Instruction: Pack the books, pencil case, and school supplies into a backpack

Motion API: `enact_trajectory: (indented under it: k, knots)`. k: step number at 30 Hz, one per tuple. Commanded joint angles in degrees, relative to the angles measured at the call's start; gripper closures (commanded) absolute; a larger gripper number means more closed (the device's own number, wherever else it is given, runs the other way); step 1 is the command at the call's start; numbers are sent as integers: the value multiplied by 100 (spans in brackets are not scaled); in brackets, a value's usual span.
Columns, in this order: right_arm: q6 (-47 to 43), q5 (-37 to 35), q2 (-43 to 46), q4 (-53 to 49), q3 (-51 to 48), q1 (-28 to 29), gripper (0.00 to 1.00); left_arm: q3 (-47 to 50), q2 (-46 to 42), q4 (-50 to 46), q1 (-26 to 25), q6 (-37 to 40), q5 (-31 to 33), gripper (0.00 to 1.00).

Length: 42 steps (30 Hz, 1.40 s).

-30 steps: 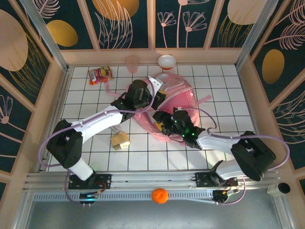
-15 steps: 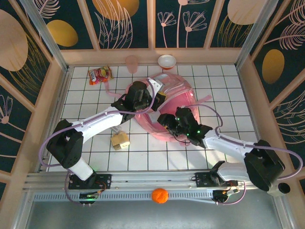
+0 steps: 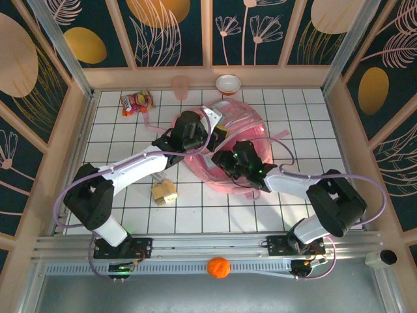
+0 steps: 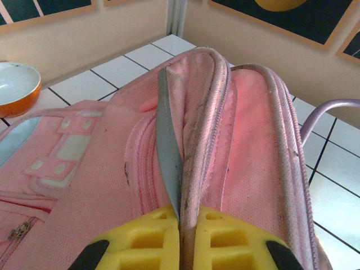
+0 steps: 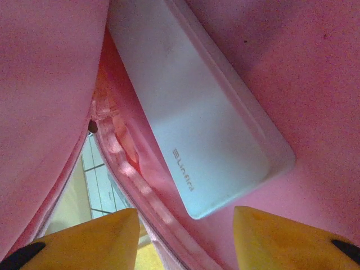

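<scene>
pencil case [image 5: 197, 129]: lying inside the backpack [image 3: 244, 127], just ahead of my right gripper [image 5: 183, 225]
backpack: sitting mid-table
right gripper: I'm hovering it jaws apart, gripping nothing
left gripper [image 4: 180, 222]: I'm pinching the backpack's rim to prop it open

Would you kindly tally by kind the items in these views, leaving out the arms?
Backpack: 1
Cup: 1
Bowl: 1
Snack packet: 1
Cluster of tan blocks: 1
Orange ball: 1
White case, inside the backpack: 1
Total: 7
</scene>
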<state>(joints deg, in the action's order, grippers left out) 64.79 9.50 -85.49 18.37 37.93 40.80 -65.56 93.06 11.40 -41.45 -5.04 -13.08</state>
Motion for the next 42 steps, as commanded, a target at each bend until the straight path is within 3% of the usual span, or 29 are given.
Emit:
enact_trajectory:
  k: [1, 21, 27, 32, 37, 42]
  knots:
    - [-58, 52, -165, 311, 191, -41, 55, -285, -86, 805, 67, -50, -107, 100]
    - [279, 87, -1115, 1544, 433, 91, 65, -370, -34, 782, 60, -94, -292, 100]
    - [164, 55, -789, 1438, 352, 157, 65, -332, 28, 702, 61, -26, -88, 100]
    - [-20, -159, 147, 659, -68, 270, 53, -334, 70, 649, 62, -15, 76, 100]
    - [-196, -282, 1247, -535, -501, 288, 49, -339, 129, 604, 59, 14, 122, 100]
    - [-597, -500, 2114, -2076, -307, 255, 48, -295, 202, 489, 59, 65, 264, 100]
